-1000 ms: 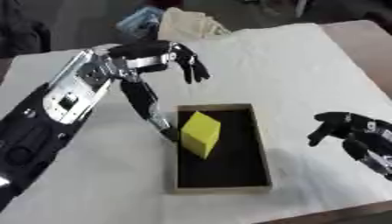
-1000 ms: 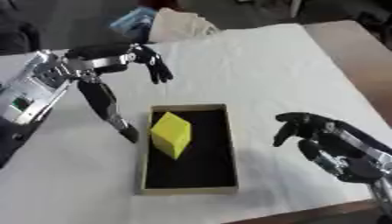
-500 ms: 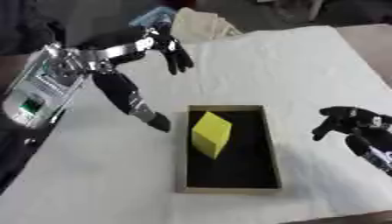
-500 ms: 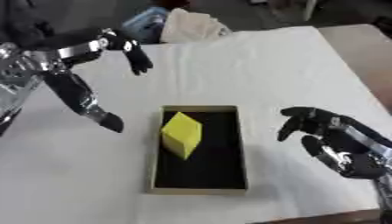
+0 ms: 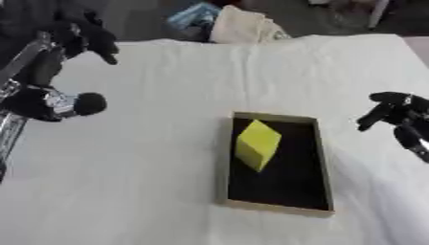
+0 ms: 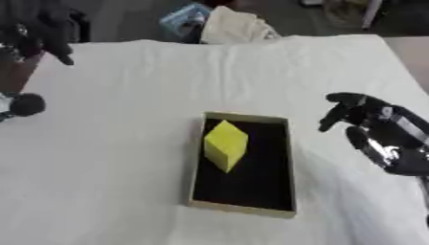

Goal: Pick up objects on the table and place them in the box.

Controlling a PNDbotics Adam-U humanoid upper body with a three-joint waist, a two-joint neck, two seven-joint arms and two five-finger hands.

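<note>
1. Inspecting the box (image 5: 276,208) first: it is a shallow rectangular tray with pale walls and a black floor, lying on the white cloth-covered table (image 5: 167,167) a little to my right of centre.
2. One yellow block (image 5: 256,144) lies inside the box, in its far half, flat on one face and touching the black floor. I judge that object as placed.
3. My left hand (image 5: 88,36) is up at the far left edge of the table, well apart from the box. Its fingers hang relaxed and slightly bent, and it has hold of nothing.
4. My right hand (image 6: 368,119) hovers just beside the right wall of the box, above the cloth. Its fingers are loosely spread and point sideways toward the box, and nothing is in them.
5. No other loose object shows on the cloth in either view. A cream cloth bundle (image 6: 231,26) and a blue item (image 6: 180,16) lie beyond the far edge, off the table; I cannot tell what they are.
6. Judgement: the task appears complete or nearly so, with nothing visibly left to collect.
</note>
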